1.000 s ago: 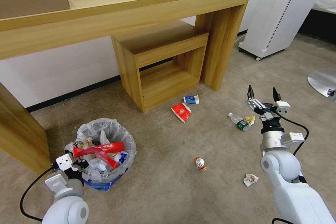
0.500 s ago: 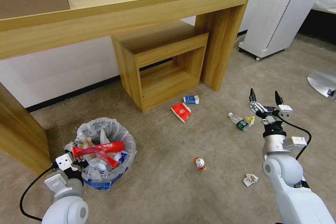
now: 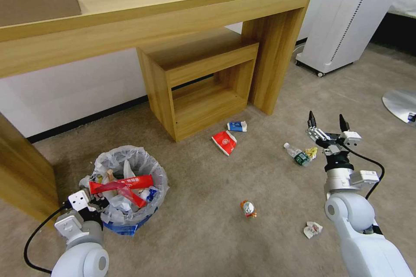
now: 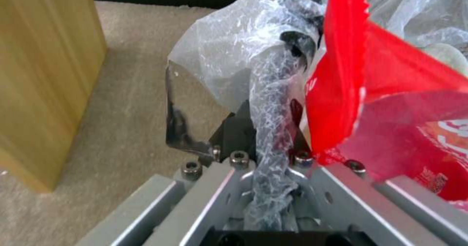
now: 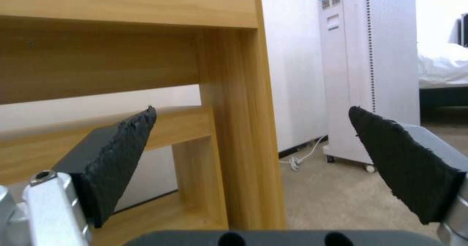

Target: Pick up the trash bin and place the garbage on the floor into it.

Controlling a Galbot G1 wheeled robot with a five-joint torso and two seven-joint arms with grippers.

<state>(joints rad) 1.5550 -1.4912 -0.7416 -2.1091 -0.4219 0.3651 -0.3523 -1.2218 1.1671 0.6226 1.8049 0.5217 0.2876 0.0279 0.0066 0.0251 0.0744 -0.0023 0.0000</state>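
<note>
Beige carpet (image 3: 208, 233) bears the stuffed, plastic-lined trash bin (image 3: 130, 181), left gripper (image 4: 265, 129) clamping its rim, right gripper (image 3: 328, 122) agape.

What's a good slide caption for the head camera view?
Left gripper clamps the trash bin rim; open right gripper hovers above a clear bottle on the floor.

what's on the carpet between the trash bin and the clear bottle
In the head view, between the trash bin and the clear bottle lies bare carpet, with a small can slightly nearer the robot.
</note>
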